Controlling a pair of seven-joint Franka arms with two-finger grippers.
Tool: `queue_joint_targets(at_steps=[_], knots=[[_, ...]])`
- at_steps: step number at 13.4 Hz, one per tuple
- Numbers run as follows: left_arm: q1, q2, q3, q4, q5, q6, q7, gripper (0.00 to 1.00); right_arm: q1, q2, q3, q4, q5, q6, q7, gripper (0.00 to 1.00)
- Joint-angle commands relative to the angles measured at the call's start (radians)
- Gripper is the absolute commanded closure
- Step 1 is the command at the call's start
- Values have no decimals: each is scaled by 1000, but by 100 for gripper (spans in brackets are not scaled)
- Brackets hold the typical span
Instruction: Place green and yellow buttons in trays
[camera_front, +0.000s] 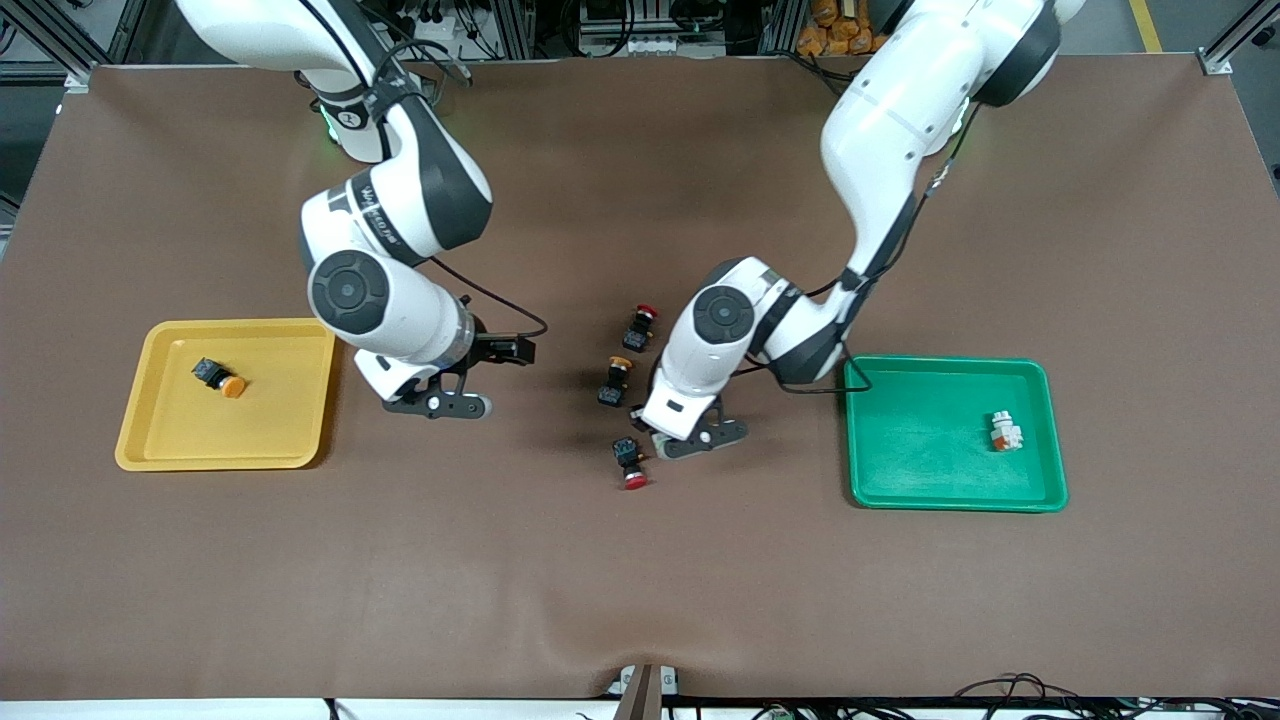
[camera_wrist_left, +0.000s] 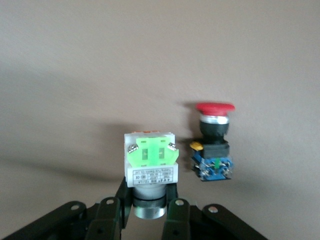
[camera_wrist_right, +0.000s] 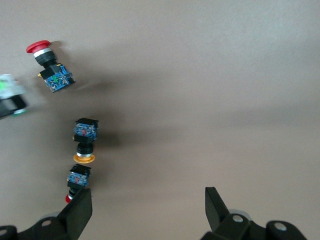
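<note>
Left wrist view: my left gripper (camera_wrist_left: 148, 207) is pinching the green button (camera_wrist_left: 150, 167) by its silver round end, long axis running straight out from my fingers (camera_wrist_left: 172, 210), green block facing the camera. It is sitting low over the table (camera_front: 640, 580), just beside a red-capped switch (camera_wrist_left: 214, 142). My right gripper (camera_wrist_right: 148, 210) is hanging with fingers spread wide, near the yellow tray (camera_front: 150, 440), which is holding one yellow button (camera_front: 220, 378). Another yellow button (camera_front: 614, 380) is lying mid-table, cap toward the bases. The green tray (camera_front: 900, 480) is holding a whitish button (camera_front: 1005, 432).

green button's cap (camera_wrist_left: 149, 206) between gripper fingers
</note>
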Motion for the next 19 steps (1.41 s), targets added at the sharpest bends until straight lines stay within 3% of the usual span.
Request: queue_joint_targets(at_steps=[1,5,12,19], knots=[[87,-180,-13,-180,8,-40,78,100,52,28,-11,21,11,27,98,0],[197,-268,-24,-291,5,-45,199,100,132,78,-11,23,-1,91,207,0],[388,-294,-28,-360,-4,-102,321,100,285,230,-15,24,-26,318,369,0],[557,-283,-39,-415,-3,-97,470,100,278,330,-20,30,-69,467,381,0]])
